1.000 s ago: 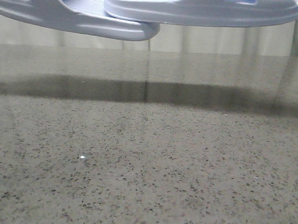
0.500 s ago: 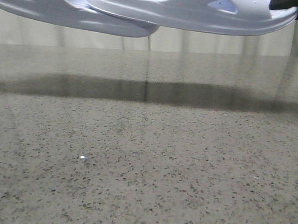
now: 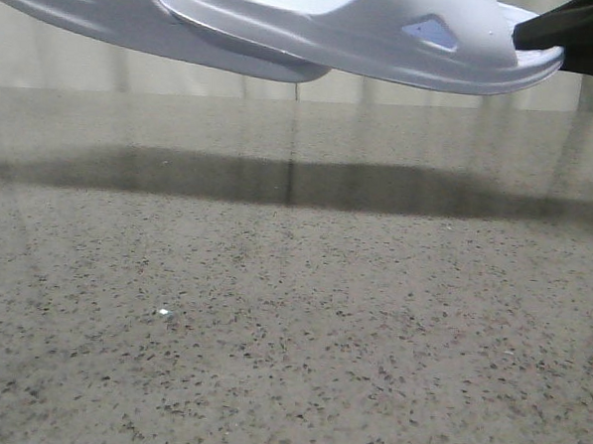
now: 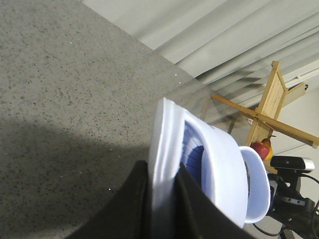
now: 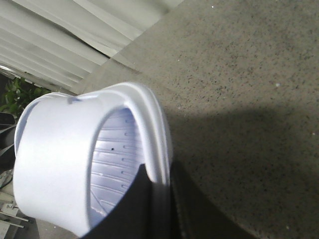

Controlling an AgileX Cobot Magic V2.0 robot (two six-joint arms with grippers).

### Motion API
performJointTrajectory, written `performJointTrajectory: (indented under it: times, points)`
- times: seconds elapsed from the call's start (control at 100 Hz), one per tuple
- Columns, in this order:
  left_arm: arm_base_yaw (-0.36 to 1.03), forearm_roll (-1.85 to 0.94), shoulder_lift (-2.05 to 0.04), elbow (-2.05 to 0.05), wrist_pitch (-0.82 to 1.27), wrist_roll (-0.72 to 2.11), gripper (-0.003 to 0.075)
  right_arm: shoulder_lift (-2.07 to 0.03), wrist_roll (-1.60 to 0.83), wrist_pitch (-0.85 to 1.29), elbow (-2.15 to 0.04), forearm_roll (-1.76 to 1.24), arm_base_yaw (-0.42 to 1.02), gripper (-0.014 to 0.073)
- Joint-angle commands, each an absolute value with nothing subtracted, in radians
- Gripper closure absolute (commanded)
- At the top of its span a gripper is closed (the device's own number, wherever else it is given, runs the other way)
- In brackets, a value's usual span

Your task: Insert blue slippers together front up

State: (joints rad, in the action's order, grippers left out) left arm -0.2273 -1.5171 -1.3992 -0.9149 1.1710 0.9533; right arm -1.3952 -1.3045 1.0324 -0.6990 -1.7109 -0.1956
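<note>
In the front view the two slippers (image 3: 287, 28) hang overlapped above the table (image 3: 292, 311), while the left wrist view shows the left gripper (image 4: 162, 199) pinching one slipper's toe-end rim and the right wrist view shows the right gripper (image 5: 162, 209) pinching the other's.

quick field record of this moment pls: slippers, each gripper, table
left slipper: held in the air by the left gripper, fingers clamped on its sole edge
right slipper: held in the air by the right gripper, overlapping in front of the left slipper in the front view
insertion: cannot tell how far one sits inside the other
table: speckled grey stone, slippers' shadow across it
</note>
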Motion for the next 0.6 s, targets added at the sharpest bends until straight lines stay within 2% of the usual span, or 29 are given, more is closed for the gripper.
performJointTrajectory:
  times: [0.0, 0.32, 0.59]
  points:
    - [-0.207, -1.616, -1.364, -0.939, 1.267, 0.942, 0.0705, -1.381, -1.350, 1.099, -0.733, -1.794, -0.183, 0.0696]
    - [-0.141, -1.657, -1.364, -0.939, 1.267, 0.938, 0.0705, -1.445, -1.360, 1.137, -0.791, -1.802, -0.122, 0.0696]
    - [-0.107, -1.660, -1.364, -0.939, 1.267, 0.938, 0.0705, -1.529, -1.360, 1.160, -0.896, -1.802, -0.010, 0.0696]
